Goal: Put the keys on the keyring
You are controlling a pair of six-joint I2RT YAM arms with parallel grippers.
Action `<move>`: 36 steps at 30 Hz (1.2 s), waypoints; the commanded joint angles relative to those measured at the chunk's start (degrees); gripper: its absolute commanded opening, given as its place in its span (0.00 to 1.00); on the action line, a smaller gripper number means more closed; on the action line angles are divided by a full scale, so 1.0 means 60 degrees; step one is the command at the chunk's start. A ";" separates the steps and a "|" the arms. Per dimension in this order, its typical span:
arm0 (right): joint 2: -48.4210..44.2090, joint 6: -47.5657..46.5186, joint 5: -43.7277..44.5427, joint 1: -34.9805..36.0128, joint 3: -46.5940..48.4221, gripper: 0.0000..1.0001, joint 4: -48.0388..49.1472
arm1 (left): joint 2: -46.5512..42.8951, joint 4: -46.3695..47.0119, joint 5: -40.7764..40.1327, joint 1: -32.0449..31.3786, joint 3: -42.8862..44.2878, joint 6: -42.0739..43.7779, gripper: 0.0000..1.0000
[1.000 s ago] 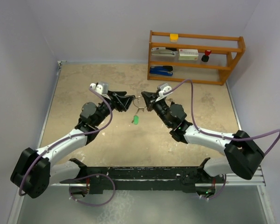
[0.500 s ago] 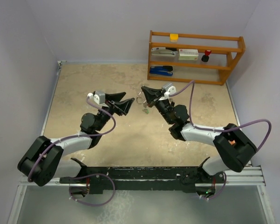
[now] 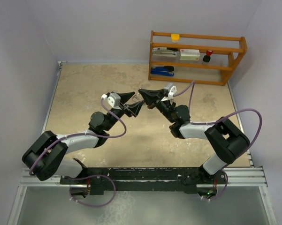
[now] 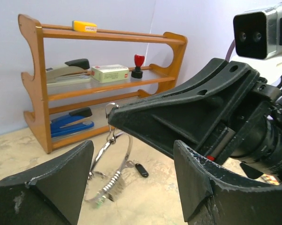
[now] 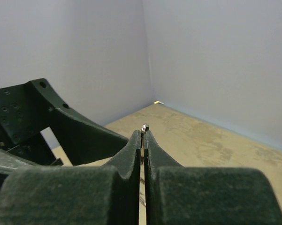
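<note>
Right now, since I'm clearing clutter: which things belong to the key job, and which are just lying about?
Job: keyring, keys hanging on it, black-headed key.
Lying about: shelf, grey stapler, blue stapler, box, red stamp, yellow block.

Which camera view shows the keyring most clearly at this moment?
The left wrist view: the keyring hangs in full sight from the right gripper. The top view shows only a small glint; the right wrist view, a metal sliver between shut fingers.
</note>
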 commanded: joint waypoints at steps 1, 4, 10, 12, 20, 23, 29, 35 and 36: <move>0.0071 0.0645 -0.0957 -0.0074 0.0163 0.00 0.2153 | 0.0059 -0.0237 -0.0812 -0.0237 0.0425 0.0984 0.66; 0.0088 0.0833 -0.1267 -0.0120 0.0212 0.00 0.2186 | 0.0133 -0.0164 -0.1109 -0.0276 0.0373 0.1138 0.66; -0.0091 0.1052 -0.1502 -0.0187 0.0164 0.00 0.2218 | 0.0293 0.0247 -0.1629 -0.0335 0.0133 0.1646 0.64; -0.0156 0.1139 -0.1553 -0.0216 0.0155 0.00 0.2219 | 0.0424 0.0686 -0.1728 -0.0346 -0.0020 0.1802 0.60; -0.0416 0.1330 -0.1651 -0.0262 0.0184 0.00 0.2207 | 0.0979 0.1496 -0.1546 -0.0350 -0.0225 0.2134 0.57; -0.0504 0.1363 -0.1709 -0.0299 0.0219 0.00 0.2200 | 0.1057 0.1473 -0.1516 -0.0354 -0.0326 0.2257 0.57; -0.0544 0.1537 -0.1755 -0.0398 0.0319 0.00 0.2205 | 0.1196 0.1684 -0.1420 -0.0354 -0.0535 0.2303 0.57; -0.0617 0.1595 -0.1777 -0.0480 0.0367 0.00 0.2205 | 0.1134 0.1705 -0.1264 -0.0353 -0.0851 0.2410 0.57; -0.0617 0.1601 -0.1773 -0.0484 0.0378 0.00 0.2191 | 0.1119 0.1707 -0.1209 -0.0360 -0.0896 0.2436 0.57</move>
